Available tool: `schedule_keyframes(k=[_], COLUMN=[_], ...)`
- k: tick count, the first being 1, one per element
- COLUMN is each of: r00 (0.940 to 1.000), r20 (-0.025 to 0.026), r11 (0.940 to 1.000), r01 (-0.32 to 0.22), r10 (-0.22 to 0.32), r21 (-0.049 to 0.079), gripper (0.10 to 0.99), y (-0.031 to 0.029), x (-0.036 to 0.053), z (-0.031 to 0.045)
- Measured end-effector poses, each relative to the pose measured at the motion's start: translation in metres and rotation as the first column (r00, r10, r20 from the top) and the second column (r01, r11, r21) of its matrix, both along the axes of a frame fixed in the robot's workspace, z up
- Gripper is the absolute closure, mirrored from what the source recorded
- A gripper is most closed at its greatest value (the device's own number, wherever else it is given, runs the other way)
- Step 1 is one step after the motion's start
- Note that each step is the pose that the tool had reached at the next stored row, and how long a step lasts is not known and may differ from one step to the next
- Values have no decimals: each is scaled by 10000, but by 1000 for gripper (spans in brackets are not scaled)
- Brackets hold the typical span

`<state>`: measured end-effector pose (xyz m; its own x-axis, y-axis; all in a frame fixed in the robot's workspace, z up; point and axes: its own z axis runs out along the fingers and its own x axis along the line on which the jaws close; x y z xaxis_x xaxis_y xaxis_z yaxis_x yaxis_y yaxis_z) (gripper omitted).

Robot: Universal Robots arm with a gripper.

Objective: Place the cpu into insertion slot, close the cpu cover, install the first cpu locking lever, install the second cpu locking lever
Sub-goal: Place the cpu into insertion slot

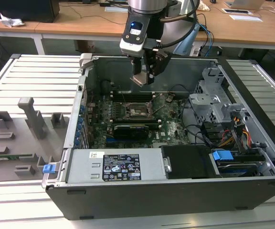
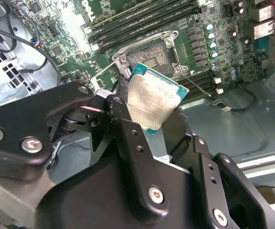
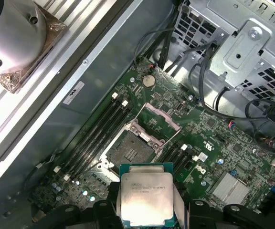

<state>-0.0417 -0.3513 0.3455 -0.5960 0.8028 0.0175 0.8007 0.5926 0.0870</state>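
The pincer [image 1: 141, 80] hangs inside an open computer case [image 1: 175, 195] that lies on a slatted metal counter [image 1: 37, 76]. It grips the cpu [image 3: 146, 199] between its two black fingers [image 2: 121, 109], which press on opposite edges of the chip. In both wrist views the pale metal top of the cpu faces the camera and a thin green edge shows around it. The chip is held in the air above the green board [image 3: 214, 143], well above the insertion slot [image 3: 129, 152], apart from it and not yet set in.

The slot is bare, its dark centre in plain sight inside the metal rim. The cpu cover [image 3: 159, 121] stands swung open at one side of the slot, and the board shows through its square cut-out. Long black memory slots [image 3: 97, 131] run along both sides of the socket.

In the exterior view the pincer sits over the far half of the case, above the slot. A grey power supply box [image 1: 113, 164] fills the near part of the case. Grey holders [image 1: 32, 117] stand on the counter at the exterior view's left
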Motion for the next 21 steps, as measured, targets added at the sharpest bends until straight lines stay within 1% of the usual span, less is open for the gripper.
schedule_keyframes(k=[12,21], r00=[9992,9973], r20=[0,0], r11=[9992,9973], r01=[400,732], r10=[-400,-732], r21=[0,1], gripper=[557,557], y=[0,0], x=[0,0], z=[-17,-35])
